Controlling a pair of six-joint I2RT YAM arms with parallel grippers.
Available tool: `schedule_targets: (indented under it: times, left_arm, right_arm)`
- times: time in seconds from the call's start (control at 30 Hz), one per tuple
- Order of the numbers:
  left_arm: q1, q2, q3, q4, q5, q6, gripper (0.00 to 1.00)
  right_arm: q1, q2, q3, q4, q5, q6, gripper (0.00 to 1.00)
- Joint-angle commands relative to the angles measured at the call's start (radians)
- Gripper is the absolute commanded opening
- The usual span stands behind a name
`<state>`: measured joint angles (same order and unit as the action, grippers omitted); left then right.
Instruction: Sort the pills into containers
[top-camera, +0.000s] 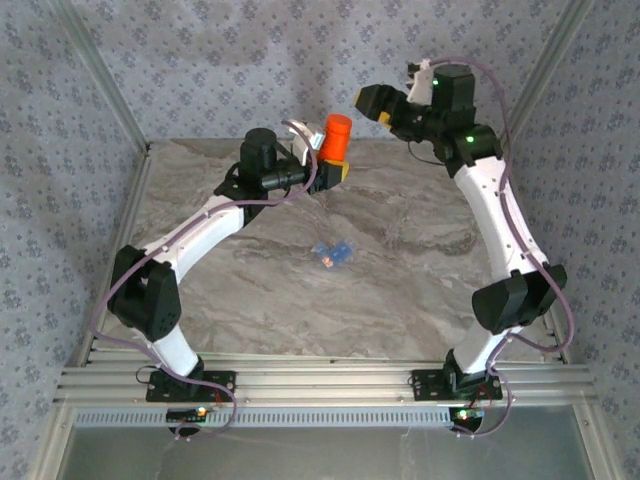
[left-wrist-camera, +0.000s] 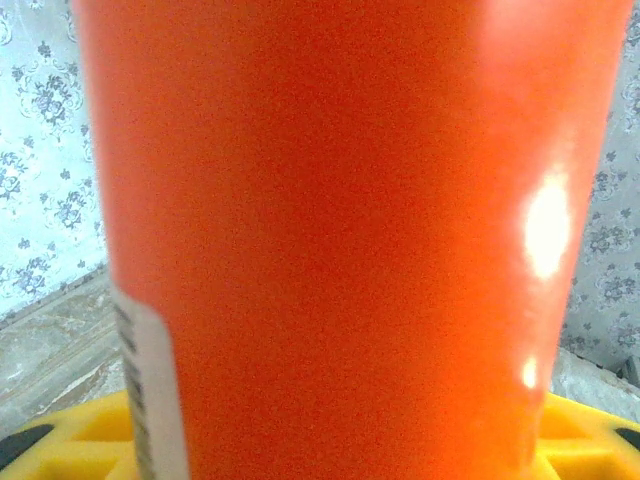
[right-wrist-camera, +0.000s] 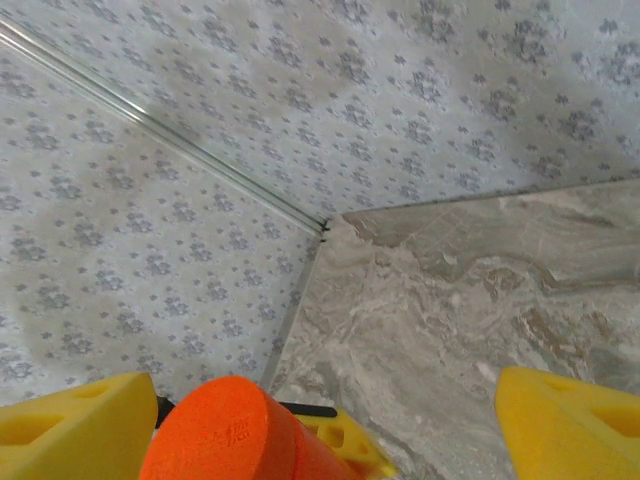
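Note:
An orange bottle (top-camera: 336, 138) is held above the back of the table with my left gripper (top-camera: 326, 168) shut on its lower part. In the left wrist view the bottle (left-wrist-camera: 340, 230) is pressed close to the camera, with the gripper (left-wrist-camera: 330, 445) and its yellow fingers (left-wrist-camera: 90, 440) at the bottom edge. My right gripper (top-camera: 374, 100) hangs open just right of the bottle's top. Its wrist view has the bottle's flat end (right-wrist-camera: 215, 430) low between the spread yellow fingers (right-wrist-camera: 570, 425). The small blue containers (top-camera: 334, 250) lie mid-table. A tiny orange bit, perhaps one of the pills (top-camera: 326, 262), sits beside them.
The marble table (top-camera: 420, 270) is walled by patterned panels on the left, back and right. A metal corner post (right-wrist-camera: 180, 150) runs down to the back left corner. Both arm bases stand on the rail at the near edge (top-camera: 320, 385).

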<state>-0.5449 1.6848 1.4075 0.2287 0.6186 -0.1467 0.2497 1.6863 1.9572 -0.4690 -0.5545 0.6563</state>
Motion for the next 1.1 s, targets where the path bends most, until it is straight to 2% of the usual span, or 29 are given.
schedule_targets:
  times: [0.0, 0.13, 0.23, 0.57, 0.7, 0.8, 0.97, 1.07]
  left_arm:
    - [0.002, -0.009, 0.042, 0.046, 0.050, 0.004, 0.00]
    - [0.002, 0.002, 0.066, 0.033, 0.086, -0.007, 0.00]
    - [0.003, 0.009, 0.076, 0.024, 0.104, -0.014, 0.00]
    - [0.001, 0.015, 0.085, 0.012, 0.119, -0.022, 0.00]
    - [0.001, 0.016, 0.088, 0.012, 0.119, -0.024, 0.00]
    - [0.000, 0.016, 0.087, 0.013, 0.118, -0.025, 0.00]
    - [-0.001, 0.015, 0.086, 0.012, 0.117, -0.025, 0.00]
    - [-0.001, 0.015, 0.085, 0.011, 0.114, -0.024, 0.00]
  right_arm:
    - [-0.021, -0.011, 0.058, 0.033, -0.182, -0.100, 0.89]
    - [-0.023, 0.024, 0.078, 0.021, -0.318, -0.227, 0.89]
    - [-0.016, 0.048, 0.103, -0.003, -0.355, -0.269, 0.89]
    - [0.043, 0.128, 0.231, -0.202, -0.319, -0.402, 0.89]
    - [0.052, 0.137, 0.234, -0.221, -0.300, -0.414, 0.85]
    - [0.054, 0.139, 0.233, -0.227, -0.291, -0.416, 0.79]
    - [0.054, 0.140, 0.227, -0.239, -0.280, -0.417, 0.58]
    - [0.059, 0.138, 0.219, -0.257, -0.260, -0.420, 0.52]
